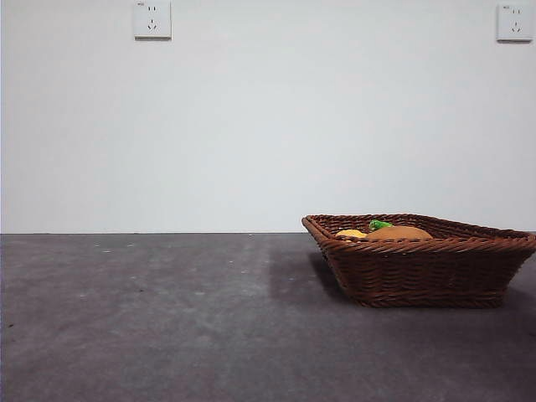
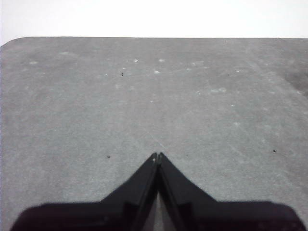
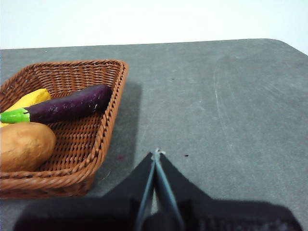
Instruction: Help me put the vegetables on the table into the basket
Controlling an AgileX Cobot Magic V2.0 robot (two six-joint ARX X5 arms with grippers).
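While the brown woven wicker basket [image 3: 67,125] holds the glossy purple eggplant [image 3: 67,107], tan potato [image 3: 24,144] and what looks like a yellow piece [image 3: 30,99], you see open grey table [image 1: 151,318] beside it; left gripper [image 2: 157,155] and right gripper [image 3: 157,153] hover clenched, empty.

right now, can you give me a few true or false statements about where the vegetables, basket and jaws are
1. The eggplant lies inside the basket. True.
2. The potato sits on the table beside the basket. False: it is in the basket, next to the eggplant.
3. The right gripper is shut on the eggplant. False: its jaws are shut on nothing, over bare table beside the basket.
4. The left gripper has its jaws shut over bare table. True.
5. The yellow piece is in the basket too. True.
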